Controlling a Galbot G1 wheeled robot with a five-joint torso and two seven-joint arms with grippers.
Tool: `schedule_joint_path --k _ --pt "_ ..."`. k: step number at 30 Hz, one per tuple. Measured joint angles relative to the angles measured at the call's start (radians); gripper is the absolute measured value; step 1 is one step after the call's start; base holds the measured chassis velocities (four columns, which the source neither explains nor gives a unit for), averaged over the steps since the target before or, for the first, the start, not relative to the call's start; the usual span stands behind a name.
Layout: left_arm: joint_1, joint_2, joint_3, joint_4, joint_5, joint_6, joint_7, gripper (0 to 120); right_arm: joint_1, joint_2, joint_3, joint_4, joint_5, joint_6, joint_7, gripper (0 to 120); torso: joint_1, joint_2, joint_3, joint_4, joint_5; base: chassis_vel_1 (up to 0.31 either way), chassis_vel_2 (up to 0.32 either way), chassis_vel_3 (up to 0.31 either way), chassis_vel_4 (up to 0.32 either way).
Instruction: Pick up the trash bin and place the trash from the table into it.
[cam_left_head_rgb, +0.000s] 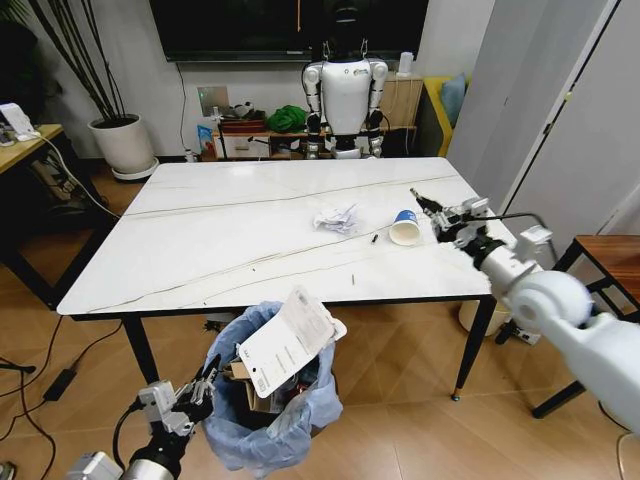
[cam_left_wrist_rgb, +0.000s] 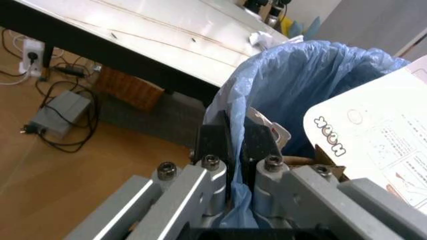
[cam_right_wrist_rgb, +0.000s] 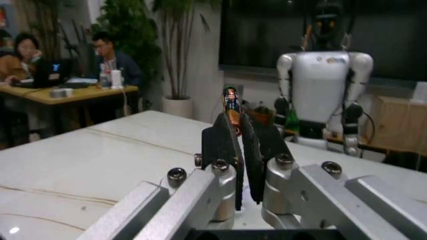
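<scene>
The one readable marking stands on the white printed sheet (cam_left_wrist_rgb: 373, 145) sticking out of the trash bin (cam_left_wrist_rgb: 320, 85): bold dark letters near its edge, seen turned on their side in the left wrist view, which look like "HOOK", though the reading is uncertain. The finer print and diagrams beside them are too small to read.

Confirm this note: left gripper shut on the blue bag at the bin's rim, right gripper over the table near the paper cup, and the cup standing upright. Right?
One slip. In the head view the paper cup lies on its side on the table, not upright. The rest holds: the left gripper is shut on the trash bin bag's rim, and the right gripper is by the cup.
</scene>
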Motion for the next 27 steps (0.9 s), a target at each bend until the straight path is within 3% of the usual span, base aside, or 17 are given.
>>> schedule_joint_path --k 6,15,27 --pt "-0.004 -0.002 0.021 0.002 0.01 0.001 0.0 0 -0.078 -0.086 0.051 0.18 0.03 0.029 -0.016 0 0.0 0.0 0.0 0.0002 -0.0003 0.0 0.0 0.0 0.0" --pt "-0.001 -0.007 0.027 -0.003 0.023 0.005 -0.001 0 -0.142 -0.152 0.001 0.387 0.047 0.046 -0.023 0 0.0 0.0 0.0 0.0004 -0.0004 0.0 0.0 0.0 0.0" --pt "-0.013 -0.034 0.045 -0.003 0.036 0.016 0.0 0 -0.225 -0.177 -0.053 0.43 -0.035 0.07 -0.086 0 0.0 0.0 0.0 0.0003 -0.0003 0.0 0.0 0.0 0.0"
